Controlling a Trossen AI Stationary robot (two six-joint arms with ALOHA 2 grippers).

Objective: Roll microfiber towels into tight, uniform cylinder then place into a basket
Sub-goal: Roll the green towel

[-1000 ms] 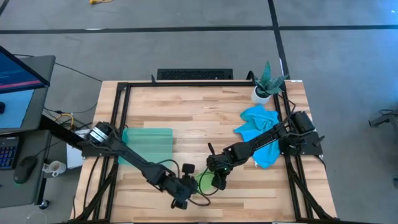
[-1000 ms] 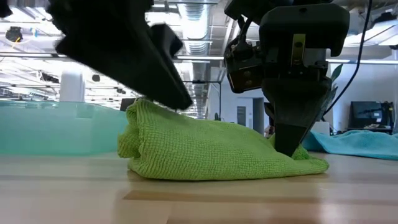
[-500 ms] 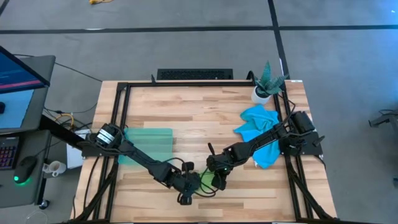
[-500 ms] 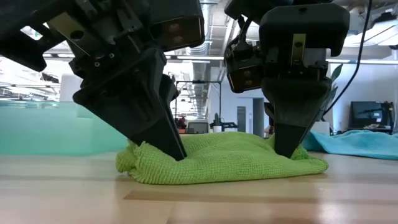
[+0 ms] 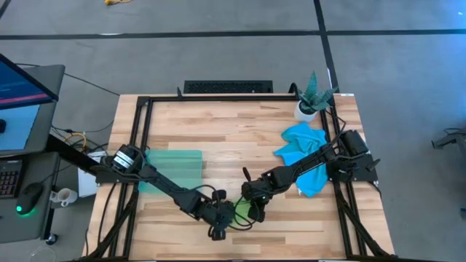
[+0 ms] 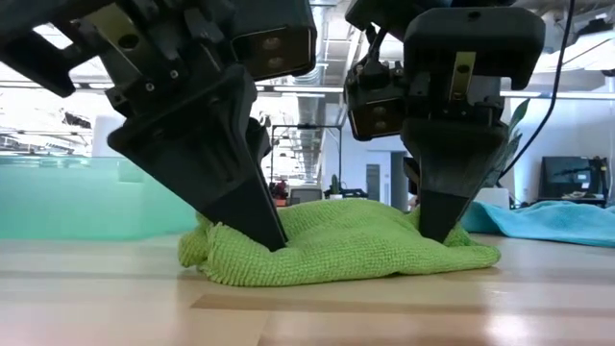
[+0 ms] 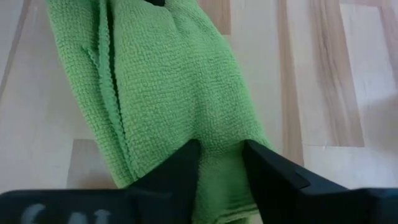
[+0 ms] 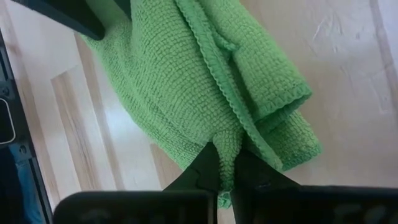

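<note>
Green towel [image 5: 241,212] lies bunched on the table [image 5: 233,131] near the front edge, approx 6 o'clock of table centre, both arms on it. Left gripper [image 7: 219,163] is down on the towel's left end w/ fingers [image 7: 180,165] a narrow gap apart and a ridge of cloth between them; can't tell if they're actually pinching it. Right gripper [image 8: 225,169] is pressed on the right end, fingers nearly together, clamping a thin fold of green cloth.

Room: bare wood behind the towel toward 12 o'clock, most of the table's middle and back open. Front edge is close to the towel, little margin at 6. Black frame rails run along the left, right and back sides.

Basket [image 5: 175,169] sits at approx 9 o'clock, left arm crossing over its near edge; nothing seen inside. Blue towel [image 5: 302,145] is crumpled at approx 3 o'clock, partly under the right arm. Potted plant [image 5: 312,98] at approx 1–2 o'clock, by the back right corner.
</note>
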